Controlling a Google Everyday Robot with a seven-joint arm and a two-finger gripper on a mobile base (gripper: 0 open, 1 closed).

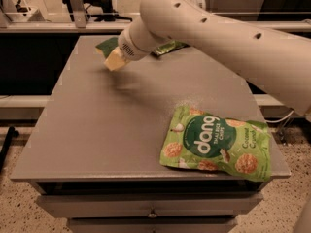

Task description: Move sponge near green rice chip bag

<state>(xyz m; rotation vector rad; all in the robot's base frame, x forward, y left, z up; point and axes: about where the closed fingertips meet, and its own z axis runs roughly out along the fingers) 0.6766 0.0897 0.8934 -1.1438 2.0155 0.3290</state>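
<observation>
The sponge [113,60], dark green, hangs just above the grey table [97,130] at its back left. My gripper [116,55] is at the end of the arm's wrist, shut on the sponge, with a pale yellow finger in plain view below the wrist. A shadow lies on the table under the sponge. The green rice chip bag [171,46] shows only as a light green wrinkled strip at the back of the table, mostly hidden behind my arm, a short way to the right of the sponge.
A larger flat green bag with white "dang" lettering [216,143] lies at the table's front right corner. My arm [218,38] crosses the back right of the table. Drawers are under the table front. Railings stand behind the table.
</observation>
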